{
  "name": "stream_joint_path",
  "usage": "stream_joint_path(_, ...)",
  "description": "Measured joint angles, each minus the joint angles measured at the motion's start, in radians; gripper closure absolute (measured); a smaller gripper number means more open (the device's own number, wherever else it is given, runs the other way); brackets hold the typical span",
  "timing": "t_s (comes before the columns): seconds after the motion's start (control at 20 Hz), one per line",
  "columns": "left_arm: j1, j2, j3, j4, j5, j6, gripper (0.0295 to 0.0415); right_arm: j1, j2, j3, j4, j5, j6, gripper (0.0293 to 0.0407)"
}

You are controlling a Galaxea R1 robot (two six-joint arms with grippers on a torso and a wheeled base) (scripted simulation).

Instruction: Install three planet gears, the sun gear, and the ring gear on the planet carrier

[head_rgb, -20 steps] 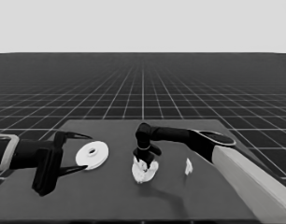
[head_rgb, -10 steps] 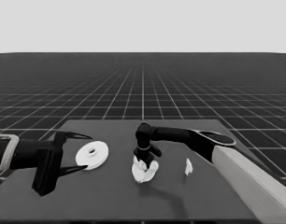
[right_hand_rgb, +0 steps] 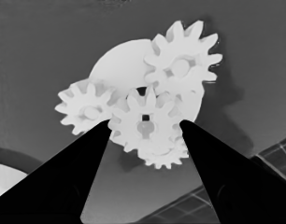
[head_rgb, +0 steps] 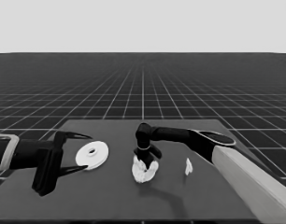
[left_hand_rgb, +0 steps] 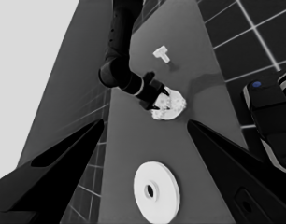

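Jaws of the right gripper [right_hand_rgb: 145, 128] are standing spread, one pointed black finger [right_hand_rgb: 82, 158] at either side of a small white toothed centre gear [right_hand_rgb: 144, 122] with a tiny square hole; whether the tips are touching its teeth cannot be told. That gear is sitting in the middle of a cluster on the smaller round part, the flat white disc [right_hand_rgb: 122, 63] whose smooth face is showing behind the gears. Three more small white toothed gears are lying around it: one upper gear [right_hand_rgb: 182, 63], one side gear [right_hand_rgb: 84, 109] and one lower gear [right_hand_rgb: 164, 156] partly hidden beneath the centre one. In the head view the right gripper [head_rgb: 147, 156] is hanging directly over this cluster [head_rgb: 144, 171] near the middle of the table.

Left gripper [head_rgb: 68, 154] is waiting over the table's left end, its fingers spread wide and holding nothing. Just beside them the larger round part, a thick smooth white disc with a small centre hole [head_rgb: 92, 155], is lying flat, well apart from the cluster. A thin white piece [head_rgb: 188, 166] is standing near the right arm, apart from the other parts.

No writing or labels are showing anywhere. The dark matte table [head_rgb: 110, 205] is sitting on a floor of pale grid lines running to the horizon, under a pale blank band.
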Motion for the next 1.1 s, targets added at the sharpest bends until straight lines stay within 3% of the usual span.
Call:
stream_joint_path(0.9,0.0,0.0,0.0,0.0,0.0,0.0,0.0326,0.0,0.0,0.0,0.0,0.0,0.188,0.0391)
stream_joint_path(1.0,0.0,0.0,0.0,0.0,0.0,0.0,0.0326,0.0,0.0,0.0,0.0,0.0,0.198,0.0331)
stream_joint_path(1.05,0.0,0.0,0.0,0.0,0.0,0.0,0.0326,0.0,0.0,0.0,0.0,0.0,0.201,0.032)
stream_joint_path(1.1,0.0,0.0,0.0,0.0,0.0,0.0,0.0326,0.0,0.0,0.0,0.0,0.0,0.202,0.0317)
